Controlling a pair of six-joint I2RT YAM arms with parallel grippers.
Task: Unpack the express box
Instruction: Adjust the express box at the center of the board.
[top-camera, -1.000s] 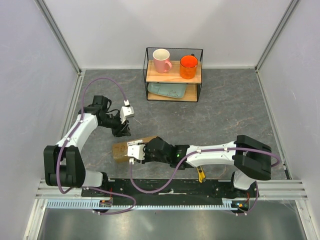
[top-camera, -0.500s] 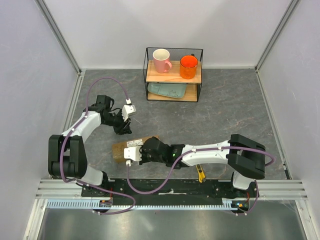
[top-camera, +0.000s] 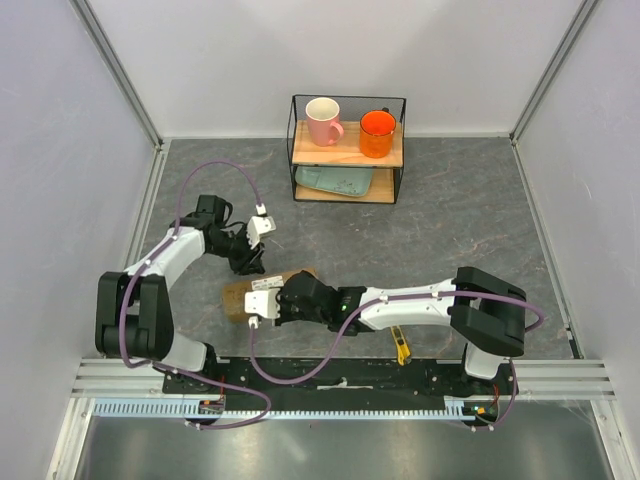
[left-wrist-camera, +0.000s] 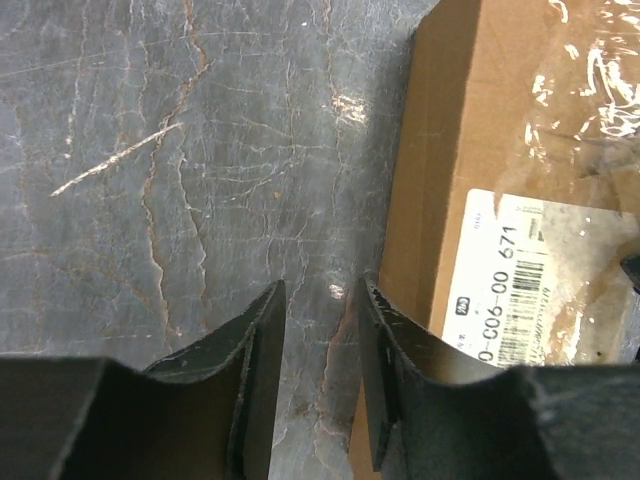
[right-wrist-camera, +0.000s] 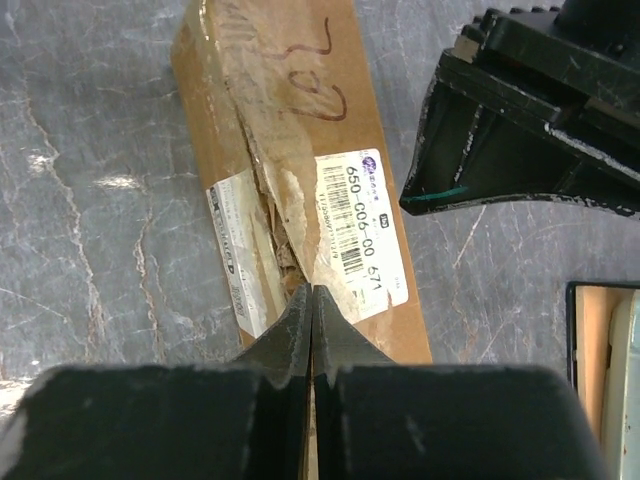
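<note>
The express box (top-camera: 236, 297) is a flat brown cardboard parcel lying on the grey table, mostly covered by my right arm. In the right wrist view the box (right-wrist-camera: 290, 130) shows a white barcode label (right-wrist-camera: 365, 225) and a torn, taped seam down its top. My right gripper (right-wrist-camera: 311, 290) is shut, its tips resting at the seam next to the label, with nothing visible between them. My left gripper (left-wrist-camera: 320, 290) is open over bare table, its right finger (left-wrist-camera: 385, 350) along the box's side edge (left-wrist-camera: 440, 150).
A black wire shelf (top-camera: 347, 150) stands at the back with a pink mug (top-camera: 323, 121), an orange mug (top-camera: 377, 133) and a pale green tray (top-camera: 335, 181) below. A yellow utility knife (top-camera: 401, 347) lies near the front edge, under the right arm.
My right gripper has closed from partly open to shut and slid a little left over the box. The left gripper has edged closer to the box's far side.
</note>
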